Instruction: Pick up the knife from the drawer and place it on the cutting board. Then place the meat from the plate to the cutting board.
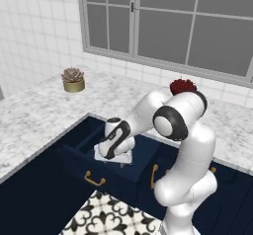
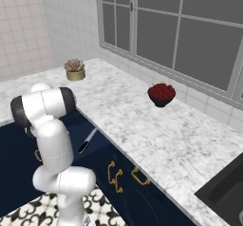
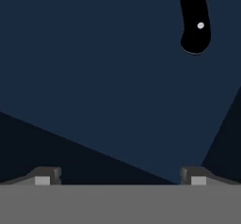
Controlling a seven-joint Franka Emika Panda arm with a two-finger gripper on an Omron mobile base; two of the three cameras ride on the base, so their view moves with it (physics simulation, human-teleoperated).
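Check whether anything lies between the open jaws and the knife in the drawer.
Nothing visible does. In the hand view the gripper hangs open over the bare navy floor of the drawer, and the black handle of the knife lies ahead toward the upper right with nothing between.

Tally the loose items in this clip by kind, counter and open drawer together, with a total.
Potted succulent: 1
Dark bowl of red filling: 1
Knife, lying in the open drawer: 1
Total: 3
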